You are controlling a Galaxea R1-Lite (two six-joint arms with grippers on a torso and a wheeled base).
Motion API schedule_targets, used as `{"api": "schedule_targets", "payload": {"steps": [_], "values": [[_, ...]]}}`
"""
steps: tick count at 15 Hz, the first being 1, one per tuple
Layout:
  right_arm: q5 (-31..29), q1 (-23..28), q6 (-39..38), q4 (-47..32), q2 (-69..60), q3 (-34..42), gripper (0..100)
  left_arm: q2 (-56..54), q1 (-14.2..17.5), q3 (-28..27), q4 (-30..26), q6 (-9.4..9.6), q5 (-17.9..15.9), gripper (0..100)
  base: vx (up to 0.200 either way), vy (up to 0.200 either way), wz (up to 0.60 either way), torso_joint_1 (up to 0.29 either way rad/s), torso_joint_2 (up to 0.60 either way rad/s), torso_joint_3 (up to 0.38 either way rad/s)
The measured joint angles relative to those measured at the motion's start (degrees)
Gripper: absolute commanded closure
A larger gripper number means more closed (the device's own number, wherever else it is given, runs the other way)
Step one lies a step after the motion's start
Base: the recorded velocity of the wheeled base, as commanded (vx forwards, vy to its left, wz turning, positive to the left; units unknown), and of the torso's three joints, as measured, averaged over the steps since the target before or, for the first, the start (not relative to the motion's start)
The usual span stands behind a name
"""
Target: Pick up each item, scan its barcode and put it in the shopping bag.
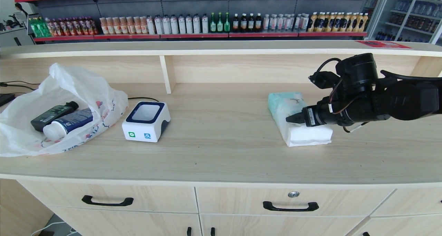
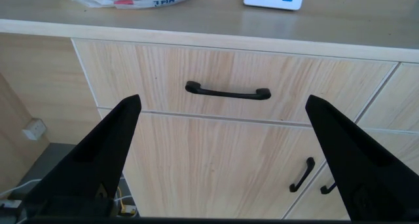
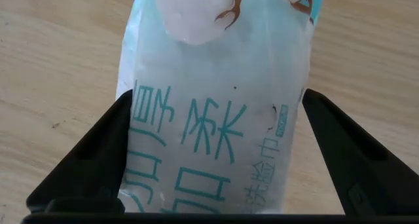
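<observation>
Wooden drawer front (image 2: 226, 60) facing left tool (image 2: 222, 101), its fingers hanging wide apart below worktop (image 1: 221, 149) edge. On worktop's right side, tissue pack (image 1: 284, 105) lying flat; right tool (image 1: 294, 119) straddling it, fingers spread wide on either side. Further left, white scanner (image 1: 146, 121) sitting beside shopping bag (image 1: 86, 87) holding dark bottle (image 1: 51, 114) and blue bottle (image 1: 70, 122). Bottle shelves (image 1: 207, 25) lining back wall

Right arm (image 1: 407, 101) stretched inward, right pincer (image 1: 292, 119) jaws spread wide. Left pincer (image 2: 222, 101) low, jaws spread wide.
</observation>
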State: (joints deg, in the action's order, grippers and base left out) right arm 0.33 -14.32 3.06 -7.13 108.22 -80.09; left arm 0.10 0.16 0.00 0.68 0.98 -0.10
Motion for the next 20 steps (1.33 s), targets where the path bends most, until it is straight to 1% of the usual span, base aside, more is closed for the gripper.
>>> {"api": "schedule_targets", "payload": {"steps": [2,4,6,7,9,16,17,20], "values": [[0.6,-0.3,1.2,0.0,0.0,-0.8,0,0.0,0.0,0.0,0.0,0.0,0.0,0,0.0,0.0,0.0,0.0,0.0,0.0],[1.7,-1.3,5.0,0.0,0.4,-1.9,0,0.0,0.0,0.0,0.0,0.0,0.0,0,0.0,0.0,0.0,0.0,0.0,0.0],[3.0,-0.4,6.2,-0.1,1.8,-4.6,0,0.0,0.0,0.0,0.0,0.0,0.0,0,0.0,0.0,0.0,0.0,0.0,0.0],[4.4,0.1,6.8,-1.6,2.3,-5.5,0,0.0,0.0,0.0,0.0,0.0,0.0,0,0.0,0.0,0.0,0.0,0.0,0.0],[5.1,0.1,7.9,-5.6,3.0,-6.8,0,0.0,0.0,0.0,0.0,0.0,0.0,0,0.0,0.0,0.0,0.0,0.0,0.0],[5.4,1.8,7.9,-8.0,3.9,-7.9,0,0.0,0.0,0.0,0.0,0.0,0.0,0,0.0,0.0,0.0,0.0,0.0,0.0],[5.3,1.9,7.8,-8.1,4.0,-7.9,100,0.0,0.0,0.0,0.0,0.0,0.0,0,0.0,0.0,0.0,0.0,0.0,0.0],[5.3,2.1,7.4,-8.0,4.0,-8.7,100,0.0,0.0,0.0,0.0,-0.02,0.0,0,0.0,0.0,0.0,0.0,0.0,0.0]]}}
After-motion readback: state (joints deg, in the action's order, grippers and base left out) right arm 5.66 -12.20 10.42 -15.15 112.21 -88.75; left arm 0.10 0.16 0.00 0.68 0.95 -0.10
